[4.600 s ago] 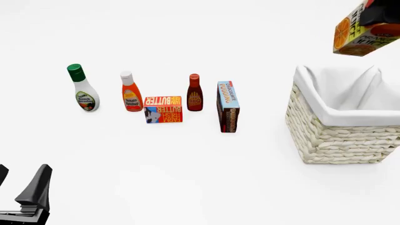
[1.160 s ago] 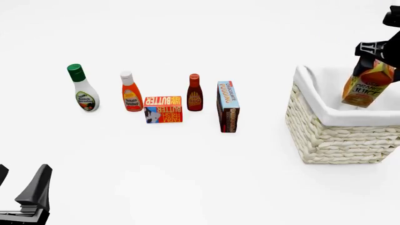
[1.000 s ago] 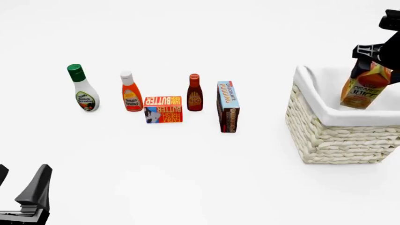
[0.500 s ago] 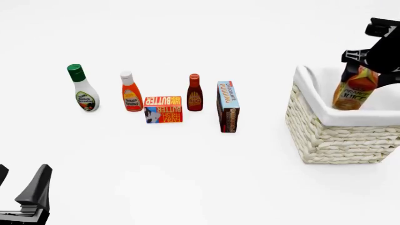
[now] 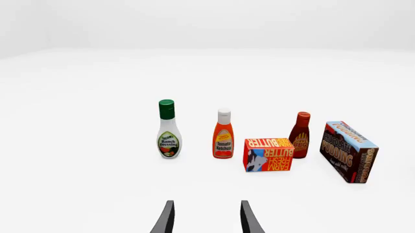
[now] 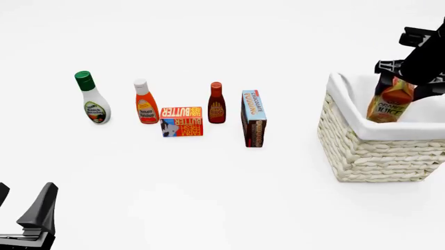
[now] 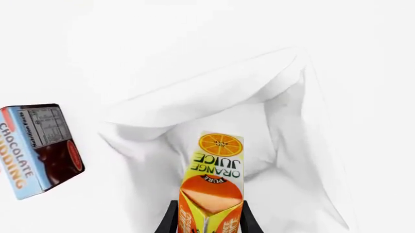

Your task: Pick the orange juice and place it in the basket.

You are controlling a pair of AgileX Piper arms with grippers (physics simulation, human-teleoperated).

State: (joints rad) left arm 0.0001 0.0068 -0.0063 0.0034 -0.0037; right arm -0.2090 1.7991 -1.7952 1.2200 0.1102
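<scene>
The orange juice (image 6: pixel 388 105) is a small orange and yellow carton hanging tilted inside the basket (image 6: pixel 375 153), its lower part hidden behind the near rim. My right gripper (image 6: pixel 393 83) is shut on the carton's gable top. In the right wrist view the orange juice (image 7: pixel 212 182) sits between the two fingers of my right gripper (image 7: pixel 209 222), above the white liner of the basket (image 7: pixel 194 104). My left gripper (image 6: pixel 21 205) stands open and holds nothing at the near left corner of the table, and the left wrist view shows that gripper (image 5: pixel 206 221) with a gap between its fingers.
Left of the basket stands a row of groceries: a ranch bottle (image 6: pixel 91 99), a ketchup bottle (image 6: pixel 145 102), a butter box (image 6: pixel 181 121), a BBQ sauce bottle (image 6: pixel 216 103) and a chocolate pudding box (image 6: pixel 254 119). The pudding box (image 7: pixel 39 148) lies close to the basket's side.
My right gripper has carried the orange juice down and to the left, from above the basket's right side to lower inside it. The left arm has not moved.
</scene>
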